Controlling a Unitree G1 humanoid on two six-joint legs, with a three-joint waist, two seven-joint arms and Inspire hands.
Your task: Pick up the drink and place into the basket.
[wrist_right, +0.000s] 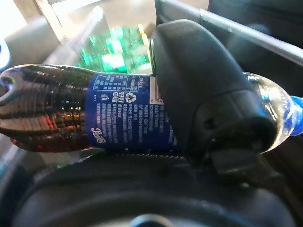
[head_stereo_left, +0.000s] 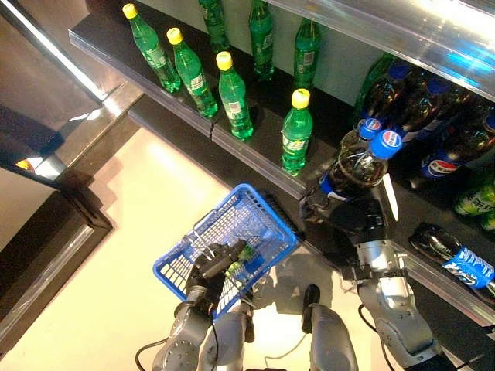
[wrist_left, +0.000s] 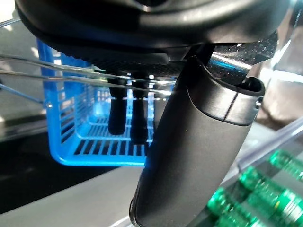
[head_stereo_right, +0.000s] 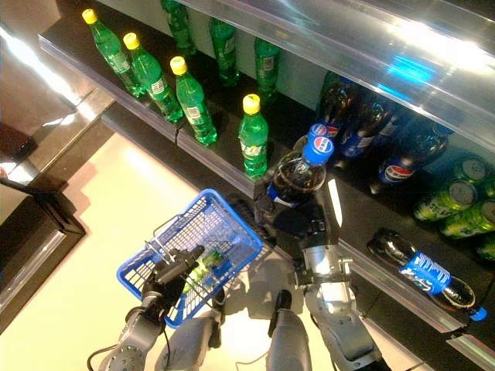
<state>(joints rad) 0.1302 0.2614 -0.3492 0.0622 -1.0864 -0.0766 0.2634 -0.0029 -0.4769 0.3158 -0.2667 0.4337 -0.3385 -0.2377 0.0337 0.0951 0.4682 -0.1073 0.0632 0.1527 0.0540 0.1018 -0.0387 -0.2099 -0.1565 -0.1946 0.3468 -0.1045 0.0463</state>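
Right hand [wrist_right: 203,94] gripping blue-labelled cola bottle [wrist_right: 94,113], label print probably illegible

You are losing the lower body of the cola bottle [head_stereo_left: 357,166] behind the right hand [head_stereo_left: 352,215], whose thumb is also covering part of its blue label in the right wrist view. At the lower left, the left hand [head_stereo_left: 210,269] is blocking part of the basket [head_stereo_left: 256,202] and most of a green item inside it. Along the right edge, green bottles [head_stereo_left: 478,202] are being cut off.
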